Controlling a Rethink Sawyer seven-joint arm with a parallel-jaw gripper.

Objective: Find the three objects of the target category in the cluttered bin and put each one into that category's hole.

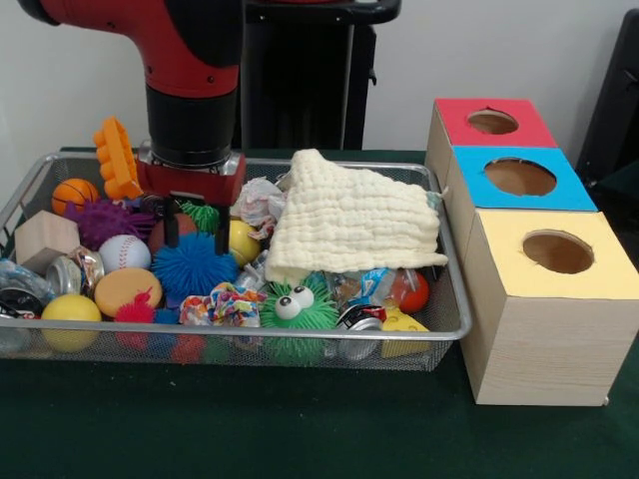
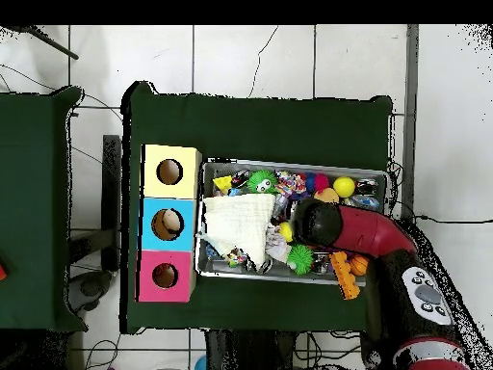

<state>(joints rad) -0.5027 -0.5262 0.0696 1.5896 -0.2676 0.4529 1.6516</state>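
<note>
A wire bin (image 1: 439,334) (image 2: 289,164) holds mixed toys, balls and crushed cans. My gripper (image 1: 196,228) hangs low in its left half, open, its dark fingers (image 1: 222,238) straddling the top of a blue spiky ball (image 1: 193,267), in front of a brown-red ball. A yellow ball (image 1: 244,242) lies right beside the right finger. Three boxes stand next to the bin, each with a round hole: red (image 1: 492,122) (image 2: 166,276), blue (image 1: 519,177) (image 2: 169,224) and yellow (image 1: 557,251) (image 2: 170,171). In the overhead view the arm (image 2: 323,224) hides the gripper.
A cream cloth (image 1: 349,215) (image 2: 238,220) covers the bin's right rear. Also inside are a green googly-eyed ball (image 1: 297,307), a baseball (image 1: 124,252), a mini basketball (image 1: 74,195), a purple spiky ball (image 1: 103,220), an orange toy (image 1: 116,160), a wooden block (image 1: 45,236) and cans (image 1: 359,317).
</note>
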